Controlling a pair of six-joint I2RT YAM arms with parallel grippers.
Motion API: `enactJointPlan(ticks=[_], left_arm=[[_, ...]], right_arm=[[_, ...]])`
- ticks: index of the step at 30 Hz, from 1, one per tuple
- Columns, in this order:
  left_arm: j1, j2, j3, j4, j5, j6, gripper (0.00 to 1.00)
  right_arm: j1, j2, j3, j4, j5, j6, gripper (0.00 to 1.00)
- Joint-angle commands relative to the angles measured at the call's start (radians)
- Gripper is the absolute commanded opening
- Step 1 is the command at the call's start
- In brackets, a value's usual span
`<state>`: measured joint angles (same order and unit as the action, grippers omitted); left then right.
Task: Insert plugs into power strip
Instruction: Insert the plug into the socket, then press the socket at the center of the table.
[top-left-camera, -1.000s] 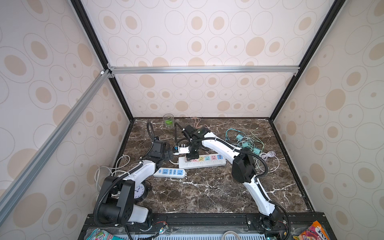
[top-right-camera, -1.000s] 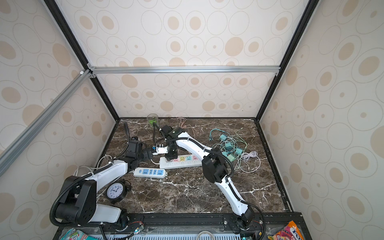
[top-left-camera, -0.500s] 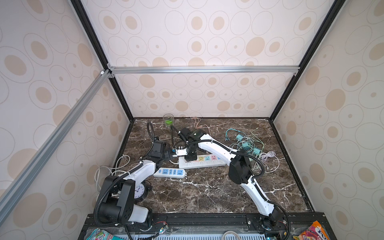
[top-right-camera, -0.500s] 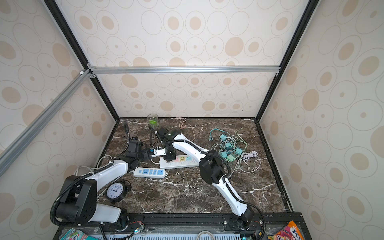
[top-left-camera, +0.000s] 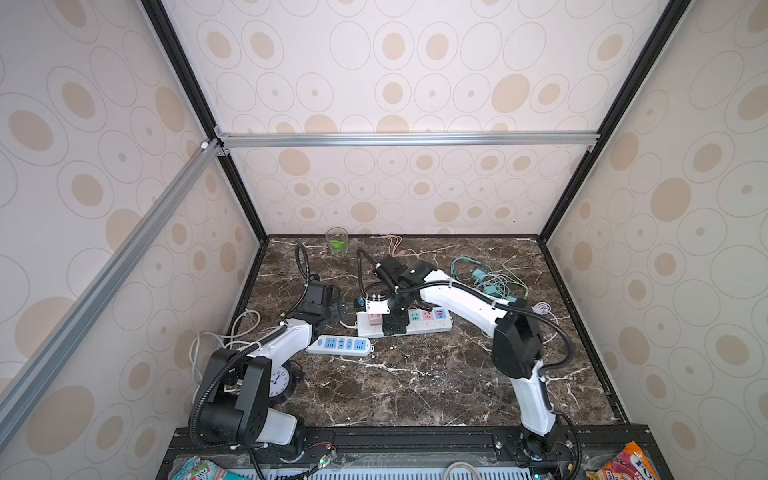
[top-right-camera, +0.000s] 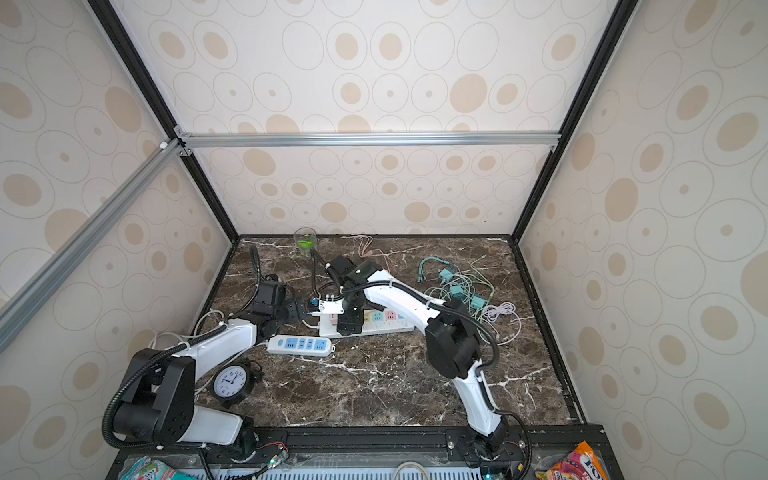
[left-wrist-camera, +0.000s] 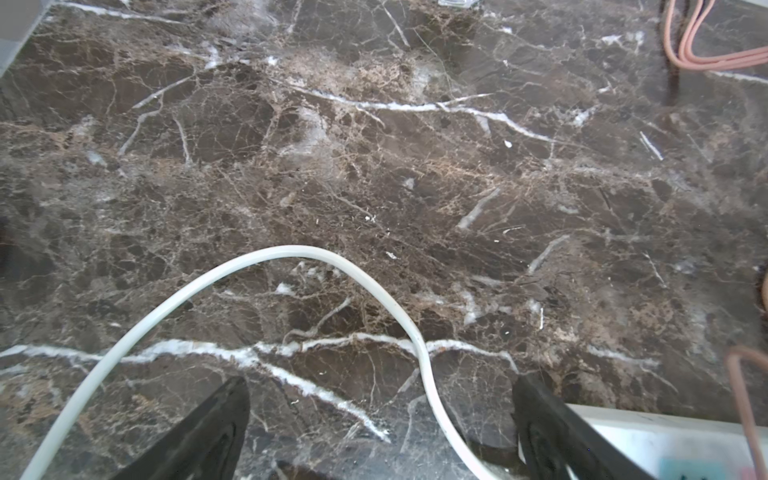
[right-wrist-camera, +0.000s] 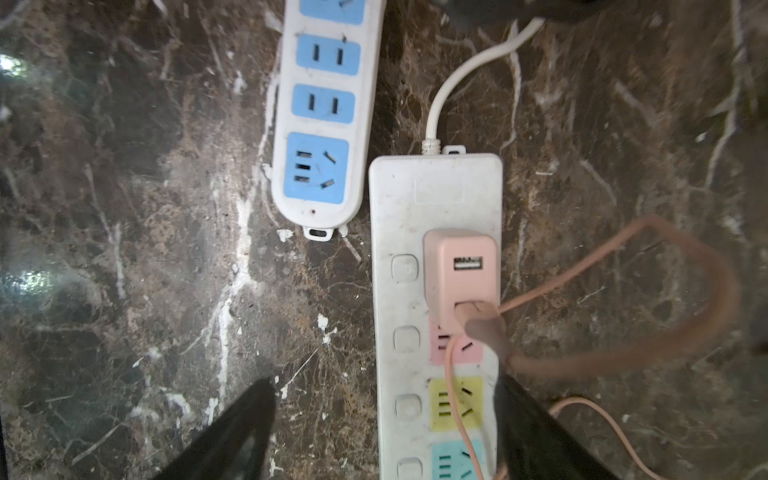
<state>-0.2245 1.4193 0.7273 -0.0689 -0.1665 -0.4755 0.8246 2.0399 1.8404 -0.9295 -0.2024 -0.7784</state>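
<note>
A white power strip (top-left-camera: 432, 330) (right-wrist-camera: 436, 187) with pastel sockets lies mid-table. A pink plug (right-wrist-camera: 459, 270) (top-left-camera: 375, 319) stands in its end socket, trailing a pink cable (right-wrist-camera: 665, 340). My right gripper (top-left-camera: 394, 325) (right-wrist-camera: 384, 384) hovers over the strip beside that plug, open and holding nothing. My left gripper (top-left-camera: 338, 309) (left-wrist-camera: 380, 381) is open low over the marble at the strip's left end, straddling a white cord (left-wrist-camera: 291, 251). Teal plugs (top-left-camera: 480, 274) (top-right-camera: 457, 291) lie in a tangle of thin cables at the back right.
A second white strip with blue sockets (top-left-camera: 340, 345) (right-wrist-camera: 320, 124) lies just in front of the left end. A black clock (top-right-camera: 230, 382) stands by the left arm's base. A glass (top-left-camera: 336, 241) sits at the back wall. Snack packets lie past the front rail.
My right gripper has opened and let go of the pink plug, which stays standing in the strip. The left arm has not moved.
</note>
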Motion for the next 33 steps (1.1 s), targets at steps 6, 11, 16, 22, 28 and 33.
enactJointPlan(ticks=[6,11,16,22,28,33], left_arm=[[-0.088,-0.118,0.127,-0.083,-0.09,0.068,0.99],[-0.245,-0.058,0.294,-0.176,-0.112,0.189,0.98],[-0.409,0.165,0.547,-0.342,-0.127,0.303,0.97],[-0.548,0.518,0.855,-0.521,-0.04,0.408,0.88],[-0.554,0.762,1.067,-0.636,0.049,0.419,0.77],[-0.552,0.876,1.142,-0.679,-0.022,0.422,0.72]], right_arm=[[-0.127,-0.38,-0.42,0.446,-0.124,0.287,1.0],[-0.295,-0.568,-0.689,0.842,0.029,0.734,1.0],[-0.511,-0.636,-0.837,0.891,0.249,1.188,1.0],[-0.733,-0.568,-0.836,0.686,0.085,1.414,1.0],[-0.746,-0.562,-0.85,0.653,0.072,1.395,1.0],[-0.746,-0.578,-0.859,0.655,0.073,1.389,1.0]])
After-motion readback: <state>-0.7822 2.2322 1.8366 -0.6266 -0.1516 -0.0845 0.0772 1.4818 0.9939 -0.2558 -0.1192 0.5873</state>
